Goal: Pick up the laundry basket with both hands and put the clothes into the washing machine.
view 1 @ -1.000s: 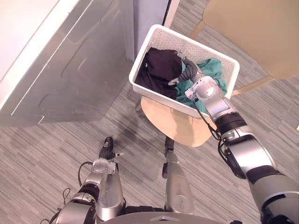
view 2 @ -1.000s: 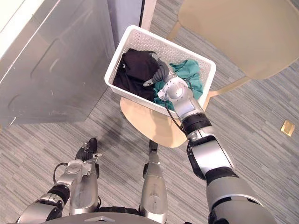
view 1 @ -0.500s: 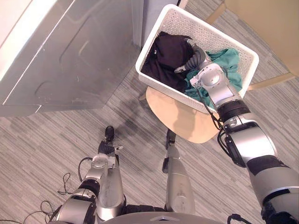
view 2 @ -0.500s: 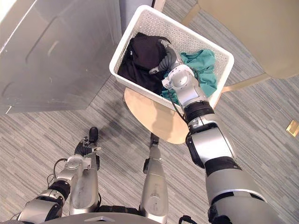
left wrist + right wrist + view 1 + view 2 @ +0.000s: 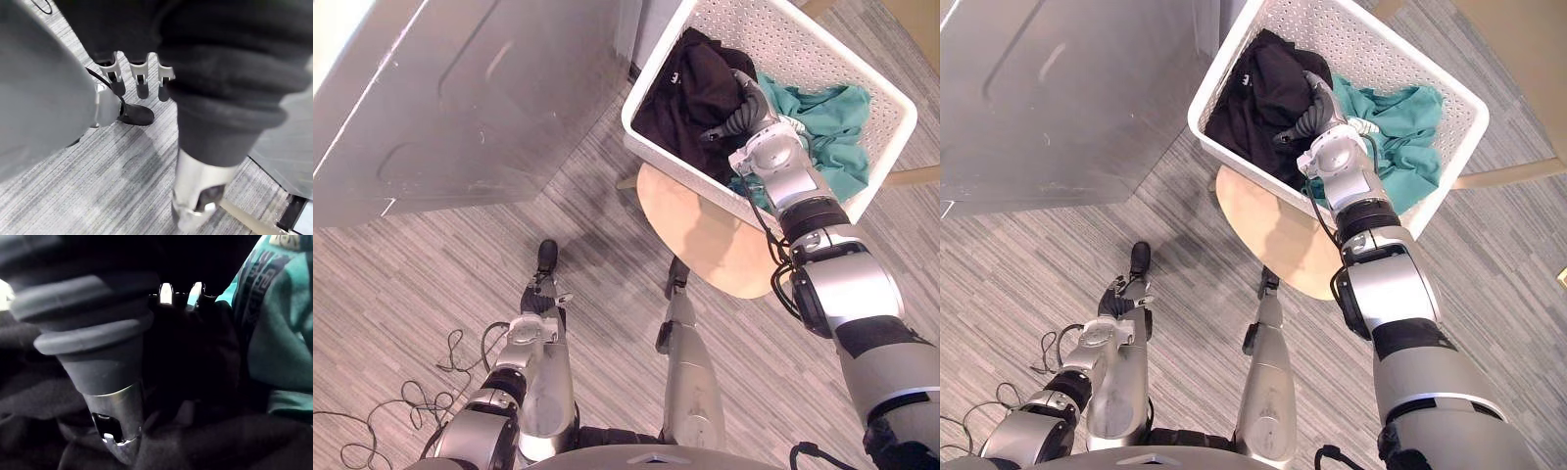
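**Right hand (image 5: 1315, 110) buried in the basket (image 5: 773, 29), left hand (image 5: 141, 78) well away from it**

The right hand reaches down into the basket and lies on the black garment (image 5: 690, 88). Its fingertips sink into the dark cloth, so I cannot tell whether they are clamped on it or only resting there. The left hand hangs well apart from the basket, low at the robot's side, with its fingers straight and holding nothing.

The clothes are all in the basket. The black garment is at the end nearest the washing machine (image 5: 460, 108), and a teal one (image 5: 827, 122) lies just beside it at the other end. The basket rests on a pale wooden seat (image 5: 705, 235) beneath it, and the machine stands close beside the basket.

The main risk is a one-handed pull. The task calls for two hands on the basket, and only one is near it. If the right hand lifts or drags from inside, the light basket could slide or tip off the seat and spill onto the floor. The two garments touch, so pulling the black one may drag the teal one over the rim. A loose hold on soft cloth could also slip partway to the machine.
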Available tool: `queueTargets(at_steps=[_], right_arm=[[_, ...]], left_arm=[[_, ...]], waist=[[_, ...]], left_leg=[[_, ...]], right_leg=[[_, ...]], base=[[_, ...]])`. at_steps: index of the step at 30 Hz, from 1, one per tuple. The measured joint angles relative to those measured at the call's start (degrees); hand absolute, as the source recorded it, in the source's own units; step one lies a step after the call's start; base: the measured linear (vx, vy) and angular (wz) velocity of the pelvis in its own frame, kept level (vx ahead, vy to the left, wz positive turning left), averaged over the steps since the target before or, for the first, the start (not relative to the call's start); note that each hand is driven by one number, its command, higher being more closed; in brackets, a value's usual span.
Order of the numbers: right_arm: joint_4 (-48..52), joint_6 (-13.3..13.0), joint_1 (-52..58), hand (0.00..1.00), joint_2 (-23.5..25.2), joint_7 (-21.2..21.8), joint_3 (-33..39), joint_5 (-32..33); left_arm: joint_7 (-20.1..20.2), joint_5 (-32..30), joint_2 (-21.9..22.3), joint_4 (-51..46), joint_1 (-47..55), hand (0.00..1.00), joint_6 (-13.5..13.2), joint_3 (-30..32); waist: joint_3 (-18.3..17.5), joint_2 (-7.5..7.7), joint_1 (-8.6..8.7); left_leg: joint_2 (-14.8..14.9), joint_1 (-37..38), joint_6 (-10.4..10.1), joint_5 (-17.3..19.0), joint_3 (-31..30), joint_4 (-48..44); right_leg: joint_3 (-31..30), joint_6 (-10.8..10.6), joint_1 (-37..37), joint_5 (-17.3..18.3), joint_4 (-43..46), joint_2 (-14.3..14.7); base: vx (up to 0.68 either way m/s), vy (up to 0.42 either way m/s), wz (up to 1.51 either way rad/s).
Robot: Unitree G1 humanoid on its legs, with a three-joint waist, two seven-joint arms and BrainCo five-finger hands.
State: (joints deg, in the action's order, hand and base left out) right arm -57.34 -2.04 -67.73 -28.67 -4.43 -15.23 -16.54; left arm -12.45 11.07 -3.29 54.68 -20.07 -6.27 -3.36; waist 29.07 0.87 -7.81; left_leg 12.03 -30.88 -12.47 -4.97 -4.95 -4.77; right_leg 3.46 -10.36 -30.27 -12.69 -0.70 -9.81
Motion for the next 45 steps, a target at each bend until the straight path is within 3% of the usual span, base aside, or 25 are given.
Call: queueTargets(at_steps=[5,6,14,23,32,45], right_arm=[[0.2,0.0,1.1,0.00,1.0,-2.0,-1.0,-4.2],[0.3,-0.1,1.1,1.00,1.0,-2.3,-2.1,-5.7],[2.0,-0.2,2.2,1.00,1.0,-2.5,-4.1,-13.0],[1.8,0.0,3.3,1.00,1.0,-2.7,-6.1,-13.1],[-0.1,0.0,6.8,1.00,3.7,-2.5,-6.2,-13.2],[-0.1,1.0,7.0,1.00,5.3,-2.6,-3.6,-10.5]], left_arm=[[-0.1,0.0,1.5,-0.3,-1.0,0.00,0.0,0.4],[-0.5,0.0,1.6,-0.8,-1.1,0.00,-0.1,0.7],[-1.9,0.0,2.8,-2.3,-1.7,0.00,-0.6,1.0],[-2.2,0.0,3.1,-2.2,-1.7,0.00,-0.6,1.0],[-2.2,0.1,2.6,0.1,-1.4,0.00,-0.6,0.9],[-2.3,0.1,2.0,0.1,-1.3,0.00,-0.6,0.4]], waist=[[0.1,-0.17,-0.19],[0.1,-0.17,-0.14],[0.1,-0.19,-0.38],[-0.3,-0.22,-0.88],[-4.0,-0.14,-1.41],[-4.1,-0.08,-1.36]], left_leg=[[0.0,-0.7,0.0,-0.1,-0.4,0.0],[0.0,-1.1,-0.1,-0.1,-0.4,0.0],[0.0,-2.1,-0.2,-0.7,-1.1,0.1],[-0.2,-1.9,0.1,-2.7,-2.2,2.0],[-0.4,-0.7,0.1,-4.1,-2.5,4.1],[-0.4,-0.1,0.1,-5.0,-2.5,5.2]], right_leg=[[0.4,0.0,-0.4,0.0,-0.1,-0.1],[0.4,0.0,-0.8,0.0,0.0,-0.1],[0.8,0.0,-1.6,0.0,0.3,0.0],[2.0,0.0,-1.6,0.0,1.2,-0.3],[2.0,0.2,-1.5,-0.1,1.2,-0.5],[2.0,0.2,-1.2,-0.3,1.0,-0.6]], base=[[-0.01,0.017,0.04],[-0.03,0.035,0.00],[-0.01,0.013,0.02],[-0.05,0.027,0.07],[-0.03,0.018,0.01],[-0.04,0.022,0.00]])
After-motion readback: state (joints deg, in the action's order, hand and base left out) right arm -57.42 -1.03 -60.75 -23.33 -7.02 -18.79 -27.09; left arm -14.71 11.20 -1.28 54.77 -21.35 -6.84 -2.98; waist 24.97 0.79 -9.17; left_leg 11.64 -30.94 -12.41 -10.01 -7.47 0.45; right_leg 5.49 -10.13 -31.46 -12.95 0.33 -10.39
